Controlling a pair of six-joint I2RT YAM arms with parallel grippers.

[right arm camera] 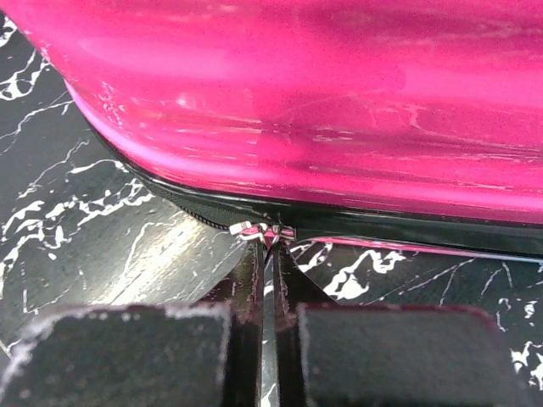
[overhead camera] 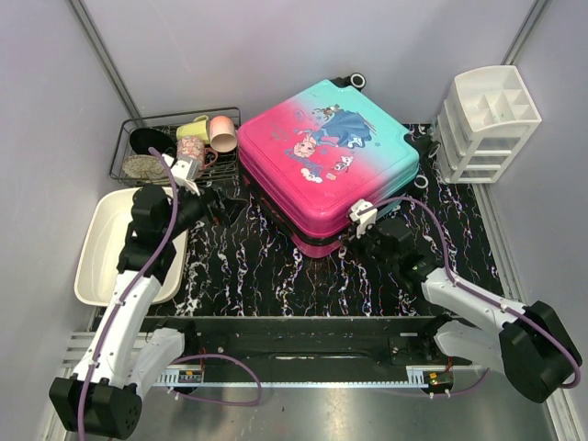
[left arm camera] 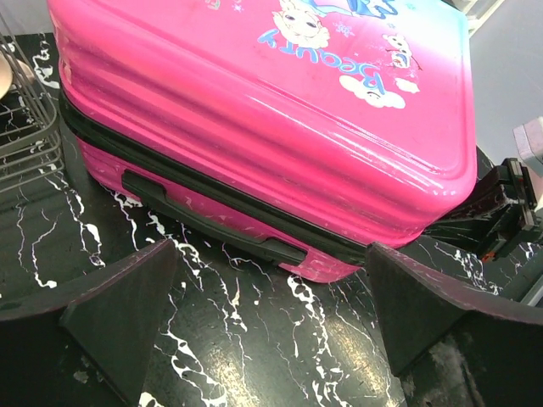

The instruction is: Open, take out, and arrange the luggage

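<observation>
The large hard-shell child's suitcase, teal fading to pink with a cartoon princess print (overhead camera: 326,161) (left arm camera: 254,110) (right arm camera: 339,102), is laid flat and closed in the middle of the black mat veined with white (overhead camera: 276,266), its printed face turned up and its black wheels set toward the far wall. A black side handle (left arm camera: 212,225) is seen along its near left edge, below the dark zipper seam. At the near right corner, two small silver zipper sliders (right arm camera: 254,230) are met by the right gripper (overhead camera: 356,234) (right arm camera: 270,246), whose jaws are pressed together with no gap; whether a pull tab is pinched between the tips cannot be told. The left gripper (overhead camera: 216,197) (left arm camera: 267,254) is held spread wide and empty just before the side handle, apart from the shell. A black wire rack holding cups (overhead camera: 175,138) is placed left of the suitcase, a white rectangular tub (overhead camera: 101,248) nearer on the left, and a white plastic drawer organizer (overhead camera: 487,124) at the far right.
</observation>
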